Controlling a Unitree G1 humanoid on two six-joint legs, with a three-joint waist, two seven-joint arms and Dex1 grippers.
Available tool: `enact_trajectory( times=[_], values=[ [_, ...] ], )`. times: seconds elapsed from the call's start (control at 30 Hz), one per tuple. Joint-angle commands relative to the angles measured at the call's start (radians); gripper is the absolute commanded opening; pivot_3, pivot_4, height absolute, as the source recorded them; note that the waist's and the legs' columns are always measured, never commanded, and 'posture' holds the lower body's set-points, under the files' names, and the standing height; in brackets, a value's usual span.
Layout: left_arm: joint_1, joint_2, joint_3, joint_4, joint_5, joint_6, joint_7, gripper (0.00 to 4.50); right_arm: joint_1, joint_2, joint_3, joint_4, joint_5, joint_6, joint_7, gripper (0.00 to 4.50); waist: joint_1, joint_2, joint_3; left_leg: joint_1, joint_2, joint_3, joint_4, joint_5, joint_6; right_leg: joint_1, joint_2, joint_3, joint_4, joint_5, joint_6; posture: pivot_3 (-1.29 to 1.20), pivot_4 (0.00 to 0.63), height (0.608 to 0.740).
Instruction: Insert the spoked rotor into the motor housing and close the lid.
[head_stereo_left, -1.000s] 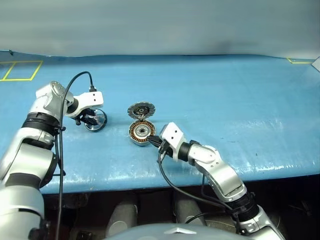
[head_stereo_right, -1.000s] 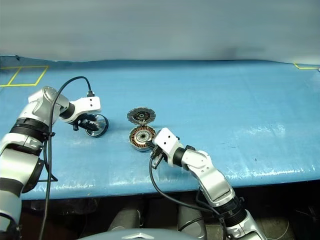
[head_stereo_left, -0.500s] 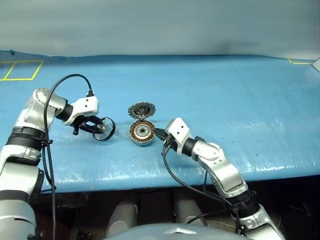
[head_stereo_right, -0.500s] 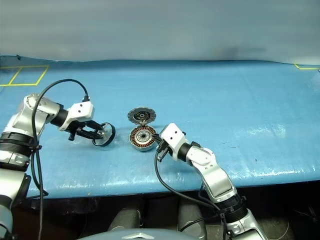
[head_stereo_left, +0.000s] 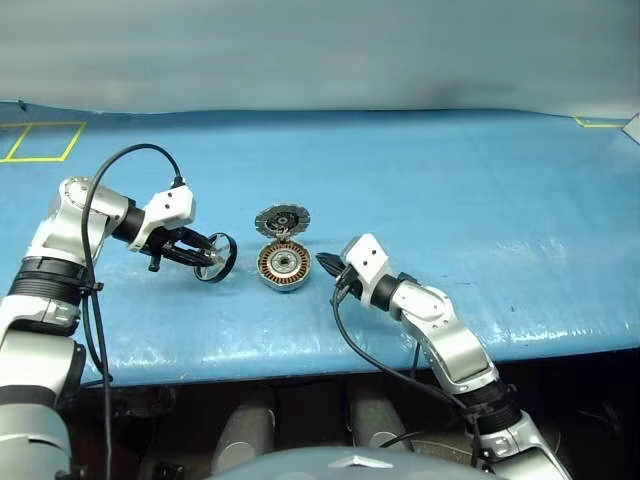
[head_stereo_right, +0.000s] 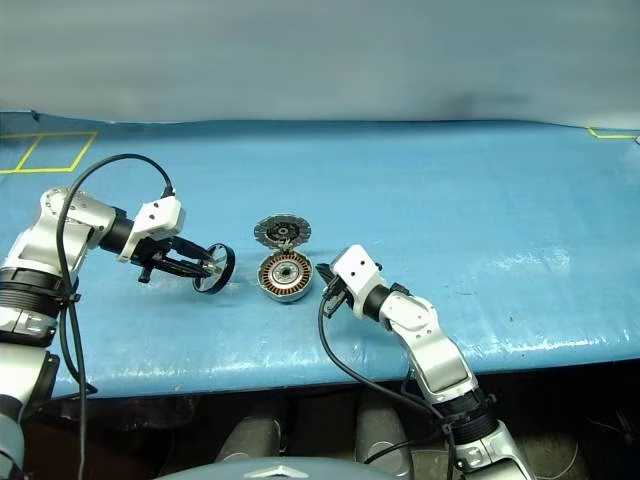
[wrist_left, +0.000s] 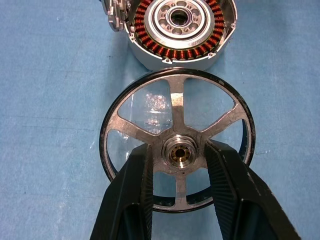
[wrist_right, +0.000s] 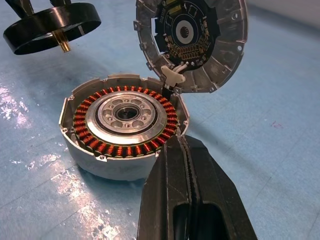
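In left pincer (wrist_left: 178, 172), dark-rimmed 6-spoke spoked rotor (wrist_left: 177, 142) held by hub, right pincer (wrist_right: 186, 155) closed empty.

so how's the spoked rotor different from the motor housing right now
The spoked rotor is a thin dark ring with bare silver spokes; the motor housing is a thick silver-grey casing ringed with copper windings. The rotor is held off the mat in the left gripper, whose fingers flank its hub; the housing sits on the blue mat, ungripped, its lid hinged open. Both are round, of similar width.
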Motion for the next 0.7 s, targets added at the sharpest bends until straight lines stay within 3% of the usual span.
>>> enact_trajectory(
  times=[0.03,0.7],
  values=[
    [-0.038,-0.016,0.025,-0.064,-0.041,0.011,-0.006,1.27,0.007,-0.014,-0.021,-0.024,-0.012,-0.039,-0.002,0.00,0.001,0.000,0.000,0.000,0.000,0.000,0.000,0.000,0.000,0.000,0.000,0.000,0.000,0.000,0.000,0.00,0.150,0.740],
    [-0.081,-0.128,-0.021,-0.087,-0.041,-0.016,-0.009,1.27,0.054,-0.046,-0.059,0.016,0.001,-0.128,0.037,0.00,0.000,0.000,0.000,0.001,0.000,0.002,0.000,0.000,0.000,0.000,0.000,0.002,0.000,0.000,0.000,0.00,0.150,0.740]
  ],
)
